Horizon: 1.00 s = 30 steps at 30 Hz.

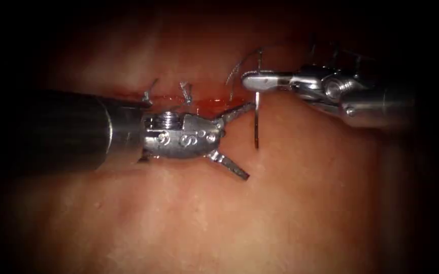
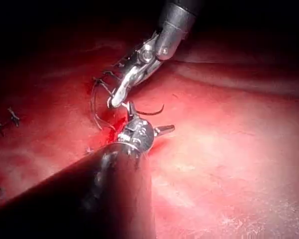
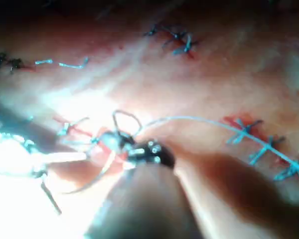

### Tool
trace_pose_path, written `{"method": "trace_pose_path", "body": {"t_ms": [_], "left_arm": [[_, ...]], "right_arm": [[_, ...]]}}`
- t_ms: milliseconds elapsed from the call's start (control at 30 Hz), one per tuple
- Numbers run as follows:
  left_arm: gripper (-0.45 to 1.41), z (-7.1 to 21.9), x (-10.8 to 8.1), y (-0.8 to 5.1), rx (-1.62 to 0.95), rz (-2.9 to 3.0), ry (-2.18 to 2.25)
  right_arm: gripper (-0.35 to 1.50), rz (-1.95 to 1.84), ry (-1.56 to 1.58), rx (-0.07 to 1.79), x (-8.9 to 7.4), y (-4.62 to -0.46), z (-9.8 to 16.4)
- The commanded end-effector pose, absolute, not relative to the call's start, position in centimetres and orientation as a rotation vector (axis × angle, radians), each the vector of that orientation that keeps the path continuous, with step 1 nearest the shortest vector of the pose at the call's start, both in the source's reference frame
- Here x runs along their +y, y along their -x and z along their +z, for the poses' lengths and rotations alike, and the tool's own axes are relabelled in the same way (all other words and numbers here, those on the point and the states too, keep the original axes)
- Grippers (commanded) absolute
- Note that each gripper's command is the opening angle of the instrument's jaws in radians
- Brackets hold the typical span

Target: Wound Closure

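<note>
while the left tool (image 1: 232,144) gaped empty beside the cut (image 1: 199,99), the right tool (image 1: 252,81) pinched the stiff, slippery needle (image 1: 256,122) near one end; mid-curve looked the surest hold.

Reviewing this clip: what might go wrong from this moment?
The right hand holds the needle near one end, its free end hanging over the tissue; it may twist in that hold. The left hand is open and empty, with one finger near the needle, so it could knock it. The thread loops close by and might snag.
</note>
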State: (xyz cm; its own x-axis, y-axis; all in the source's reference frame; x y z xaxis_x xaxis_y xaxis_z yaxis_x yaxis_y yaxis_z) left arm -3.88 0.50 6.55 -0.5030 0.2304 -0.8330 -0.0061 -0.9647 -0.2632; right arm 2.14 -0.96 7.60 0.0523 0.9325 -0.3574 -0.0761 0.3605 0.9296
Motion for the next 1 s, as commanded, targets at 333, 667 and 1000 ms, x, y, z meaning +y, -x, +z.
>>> {"method": "trace_pose_path", "body": {"t_ms": [333,667,1000], "left_arm": [[0.36,6.7,0.6,3.57,-0.63,2.519,1.389],[-0.13,7.3,1.0,3.41,-0.682,2.519,1.117],[-0.16,7.8,0.9,3.33,-0.715,2.58,1.051]], "right_arm": [[-0.35,0.761,-0.661,1.413,-0.8,-2.15,7.5],[-0.35,0.636,-0.525,1.45,-0.8,-2.16,7.4],[-0.35,0.606,-0.472,1.456,-0.8,-2.19,7.4]]}}
